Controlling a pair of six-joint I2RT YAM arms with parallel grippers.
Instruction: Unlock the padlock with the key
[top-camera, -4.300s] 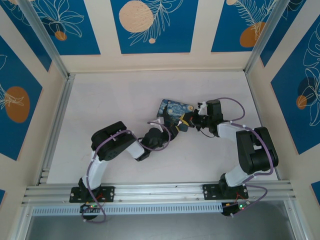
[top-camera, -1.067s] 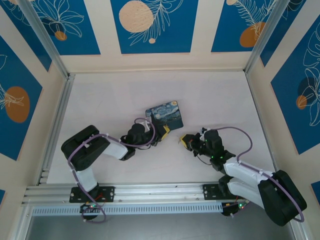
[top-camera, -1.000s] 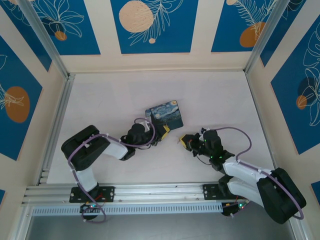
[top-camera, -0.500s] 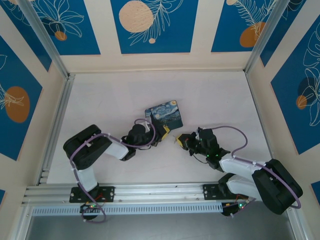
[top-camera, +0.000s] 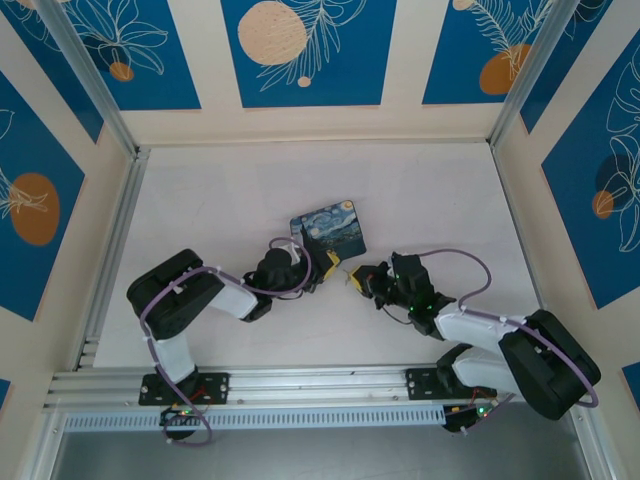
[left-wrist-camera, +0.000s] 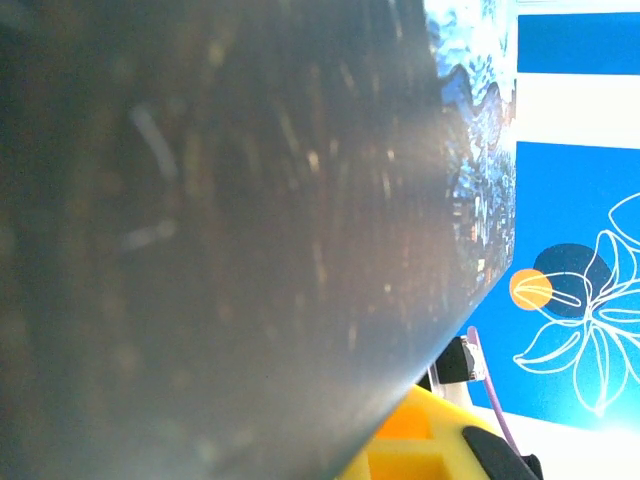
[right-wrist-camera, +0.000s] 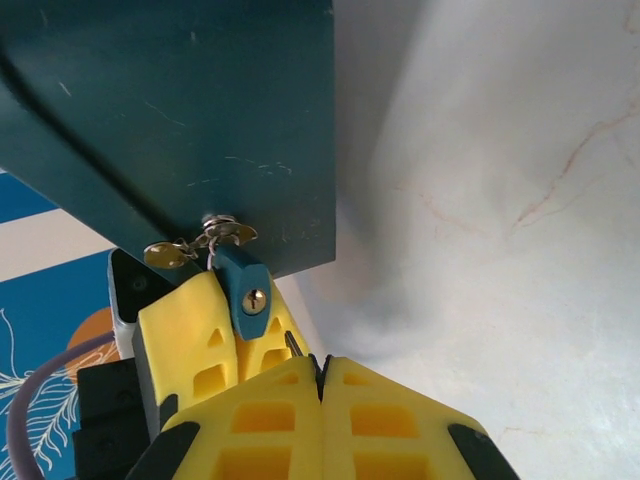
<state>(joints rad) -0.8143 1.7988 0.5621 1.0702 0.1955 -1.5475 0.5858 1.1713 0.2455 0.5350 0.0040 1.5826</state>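
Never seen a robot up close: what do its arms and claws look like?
The left arm and right arm are chunky rounded segments, black at the joints and white along the links. A thin purple cable loops along each. The right gripper has two bright yellow fingers with moulded pockets on a black body; the left gripper shows the same yellow.

Even, bright light leaves only faint shadows on the pale bench (top-camera: 200, 200) in the top view, while the box (left-wrist-camera: 200, 250) is a dark, unfocused blur across the left wrist view, with washed-out glare at upper right.
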